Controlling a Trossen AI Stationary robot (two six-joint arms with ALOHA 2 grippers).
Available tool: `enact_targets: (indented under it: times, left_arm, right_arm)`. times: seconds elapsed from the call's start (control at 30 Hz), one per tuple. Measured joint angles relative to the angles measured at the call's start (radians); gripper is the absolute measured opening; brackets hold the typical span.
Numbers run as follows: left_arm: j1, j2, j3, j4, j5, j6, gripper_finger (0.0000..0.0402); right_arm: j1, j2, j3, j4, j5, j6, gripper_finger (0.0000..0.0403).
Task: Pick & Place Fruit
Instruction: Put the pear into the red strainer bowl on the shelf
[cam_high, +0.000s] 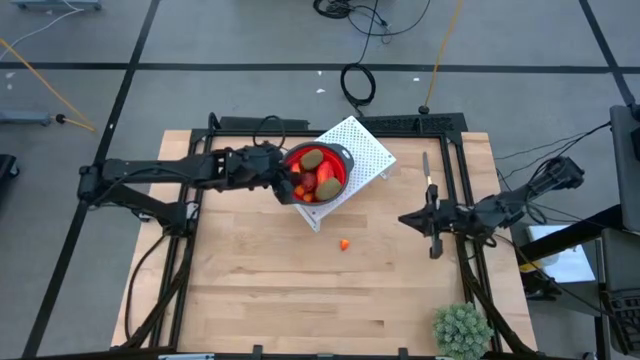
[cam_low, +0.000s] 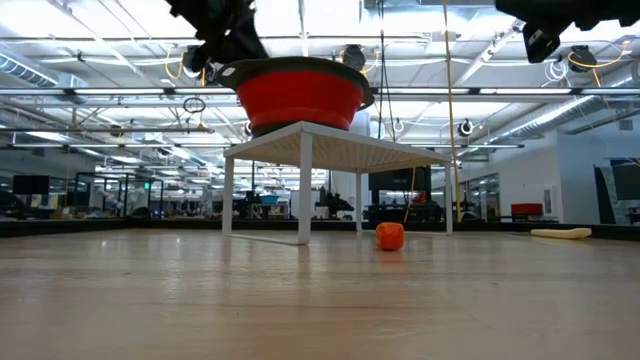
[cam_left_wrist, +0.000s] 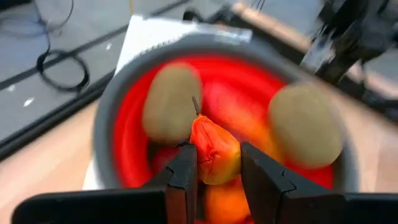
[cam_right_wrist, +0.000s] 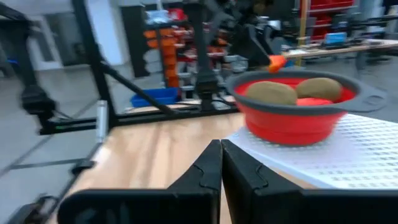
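The left gripper (cam_left_wrist: 219, 177) hangs over the red bowl (cam_high: 338, 178), at the bowl's nine o'clock edge in the high view, and its fingers (cam_left_wrist: 182, 180) are closed narrowly on a red-orange fruit piece (cam_left_wrist: 215, 151) with a thin stem at its top. The piece sits just above the bowl's contents. The bowl, with its grey rim, stands on a small white perforated stand (cam_high: 368, 145) toward twelve o'clock on the wooden desk (cam_high: 260, 280). Inside the bowl lie two brown-green ovals (cam_high: 312, 158), with red and orange fruit beneath and beside them.

One small orange fruit (cam_high: 344, 244) lies alone on the desk, at about six o'clock from the stand and well apart from it; the low view shows it resting on the wood just in front of the stand's legs.

The right gripper (cam_high: 435, 247) moves at three o'clock over the desk, its fingers (cam_right_wrist: 205, 171) pressed together on nothing. A spiky green plant (cam_high: 462, 329) stands at the five o'clock corner.
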Motion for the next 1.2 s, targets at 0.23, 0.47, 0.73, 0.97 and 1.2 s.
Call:
enact_targets:
  times: [0.23, 0.47, 0.73, 0.97, 1.2]
  left_arm:
    - [0.003, -0.01, -0.001, -0.088, 0.019, -0.01, 0.0093]
    - [0.003, -0.011, -0.001, -0.102, 0.028, -0.013, 0.0093]
    - [0.003, -0.011, -0.001, -0.101, 0.03, -0.015, 0.0093]
    - [0.003, -0.011, -0.001, -0.096, 0.03, -0.034, 0.0093]
    - [0.003, -0.011, -0.001, -0.008, 0.014, -0.015, 0.0093]
  right_arm:
    - [0.0, -0.146, -0.036, -0.094, -0.103, 0.009, 0.0]
    - [0.0, -0.292, -0.036, -0.249, -0.127, 0.023, 0.0]
    - [0.0, -0.43, -0.036, -0.45, -0.174, 0.016, 0.0]
    - [0.0, -0.455, -0.036, -0.56, -0.232, -0.021, 0.0]
    - [0.0, -0.454, -0.036, -0.578, -0.229, -0.04, 0.0]
